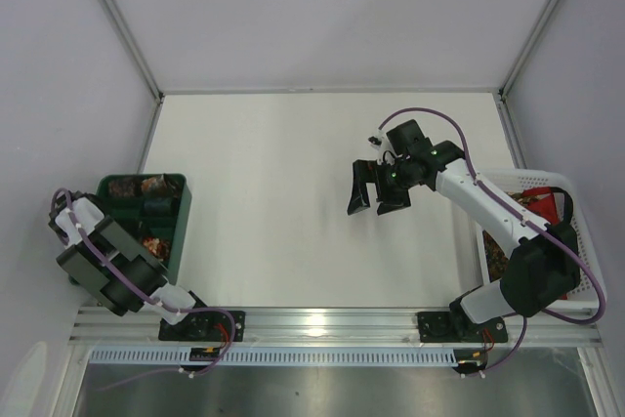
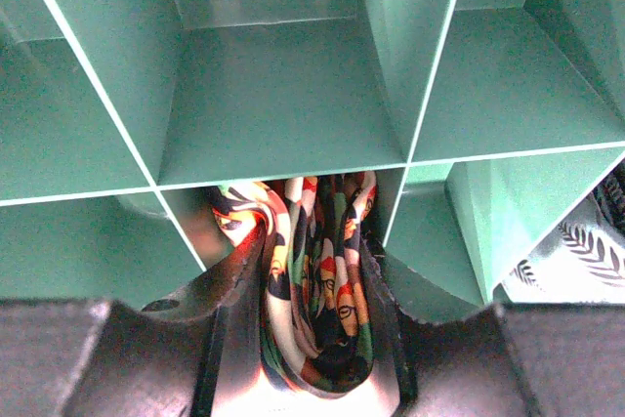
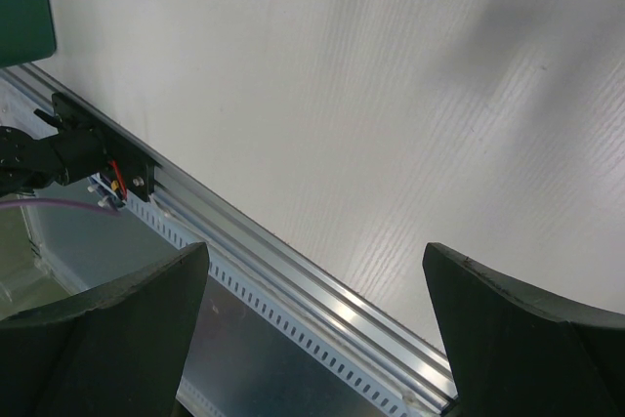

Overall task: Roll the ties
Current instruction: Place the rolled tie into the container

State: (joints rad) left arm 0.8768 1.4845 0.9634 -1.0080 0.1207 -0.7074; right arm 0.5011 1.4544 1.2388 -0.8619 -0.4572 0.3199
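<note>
A rolled tie was held pinched between the partly closed left fingers at a compartment of the green divided bin, where other rolls were already stowed. The right fingers were spread wide and empty above the desk. More ties, apparently not yet rolled, were seen in the white basket.

Tie: cloth, smooth, satin sheen, multicolour print.
Divider box: green plastic, smooth, semi-gloss.
Table: white, matt, finely ribbed.
Rail: bare metal, bright, reflective.
Basket: white perforated plastic.
Fingers of right gripper: black, matt, slightly grainy.
</note>
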